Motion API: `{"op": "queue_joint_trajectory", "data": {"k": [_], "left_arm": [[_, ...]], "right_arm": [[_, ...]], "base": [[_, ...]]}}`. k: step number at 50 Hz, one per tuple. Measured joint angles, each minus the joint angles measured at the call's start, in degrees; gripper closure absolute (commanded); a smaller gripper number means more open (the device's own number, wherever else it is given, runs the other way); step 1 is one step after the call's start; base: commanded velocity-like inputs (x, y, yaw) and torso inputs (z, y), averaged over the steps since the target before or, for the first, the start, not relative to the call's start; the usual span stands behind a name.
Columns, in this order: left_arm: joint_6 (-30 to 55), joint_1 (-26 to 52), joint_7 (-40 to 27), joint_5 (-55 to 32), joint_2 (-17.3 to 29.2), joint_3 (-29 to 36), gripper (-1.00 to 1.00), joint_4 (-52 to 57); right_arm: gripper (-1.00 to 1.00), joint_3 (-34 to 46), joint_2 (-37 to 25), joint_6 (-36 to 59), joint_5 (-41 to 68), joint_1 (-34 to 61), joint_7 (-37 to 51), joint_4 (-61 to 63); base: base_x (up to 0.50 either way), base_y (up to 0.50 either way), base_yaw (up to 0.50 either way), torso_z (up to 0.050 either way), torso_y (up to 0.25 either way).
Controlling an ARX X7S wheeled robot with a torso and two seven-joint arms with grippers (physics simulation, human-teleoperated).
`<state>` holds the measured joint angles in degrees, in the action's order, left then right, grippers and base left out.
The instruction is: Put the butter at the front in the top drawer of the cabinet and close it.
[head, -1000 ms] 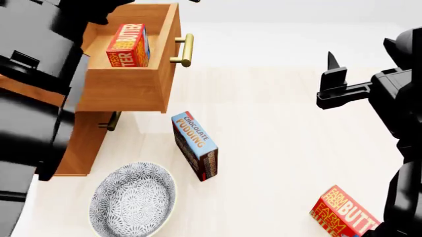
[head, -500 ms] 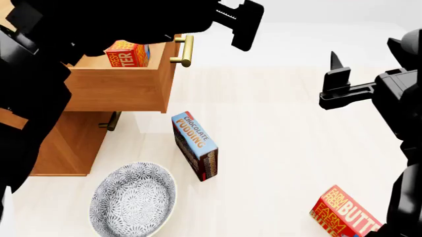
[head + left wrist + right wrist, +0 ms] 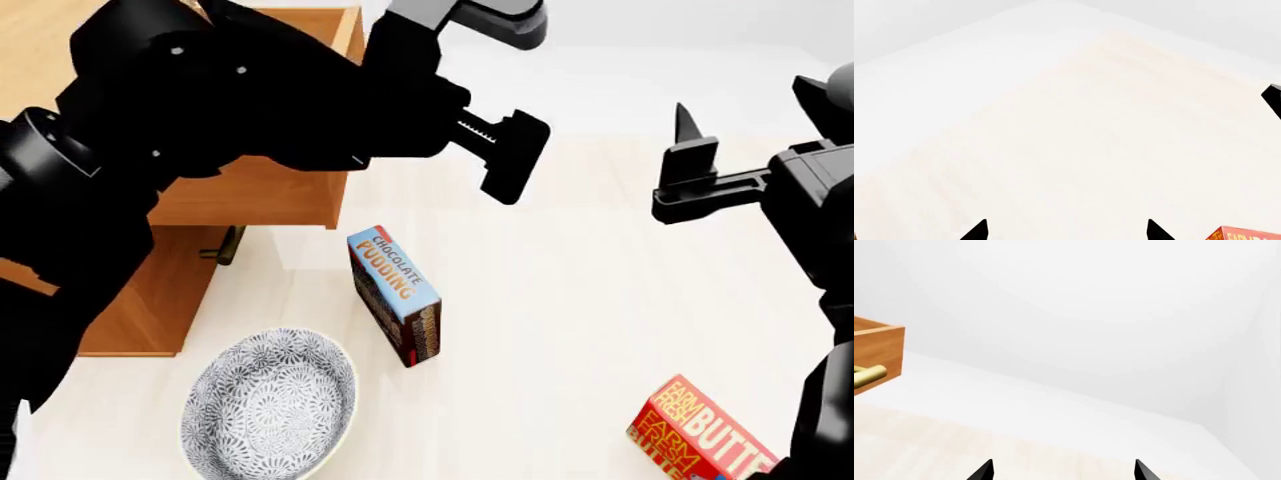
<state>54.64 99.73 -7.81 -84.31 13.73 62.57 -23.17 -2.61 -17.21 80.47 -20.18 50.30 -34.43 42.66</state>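
Closing looked like the step in hand: the top drawer (image 3: 254,195) of the cabinet (image 3: 140,300) stood pulled out at upper left of the head view, its inside hidden behind the left arm. The left gripper (image 3: 1066,231) hung just right of the drawer front, fingers spread and empty. The right gripper (image 3: 1062,471), at right, was likewise spread and empty. One butter box (image 3: 697,435) lay at lower right, reading "FARM FRESH BUTT", cut off by the frame edge. The centre box (image 3: 396,292) read "CHOCOLATE PUDDING". Next, the left gripper probably needed to press squarely on the drawer front, if butter was inside.
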Motion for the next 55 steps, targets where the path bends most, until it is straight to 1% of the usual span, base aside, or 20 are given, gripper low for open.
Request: {"op": "queue_joint_trajectory", "data": {"k": [17, 25, 36, 45, 55], "left_arm": [[0.37, -2.44, 3.83, 1.04, -2.05, 2.93, -1.0, 0.15], [0.09, -3.27, 4.18, 2.98, -3.09, 4.84, -1.0, -1.31], [-1.35, -4.13, 2.78, 6.51, -4.34, 7.04, -1.0, -6.0], [-2.8, -4.95, 0.35, 8.9, -5.15, 8.06, -1.0, -10.33], [-3.12, -5.62, -2.11, 8.99, -4.71, 7.6, -1.0, -11.84]], "right_arm": [[-1.0, -0.47, -0.07, 0.43, -0.09, -0.5, -0.25, 1.07], [-1.0, -0.65, -0.04, 0.58, -0.14, -0.74, -0.3, 1.36], [-1.0, -0.92, 0.11, 0.48, -0.1, -1.03, -0.36, 1.51], [-1.0, -1.15, 0.2, 0.24, 0.01, -1.16, -0.44, 1.47], [-1.0, -1.35, 0.2, 0.02, 0.09, -1.17, -0.52, 1.36]], "base": [[0.0, 0.0, 0.0, 0.0, 0.0], [0.0, 0.0, 0.0, 0.0, 0.0], [0.0, 0.0, 0.0, 0.0, 0.0], [0.0, 0.0, 0.0, 0.0, 0.0], [0.0, 0.0, 0.0, 0.0, 0.0]]}}
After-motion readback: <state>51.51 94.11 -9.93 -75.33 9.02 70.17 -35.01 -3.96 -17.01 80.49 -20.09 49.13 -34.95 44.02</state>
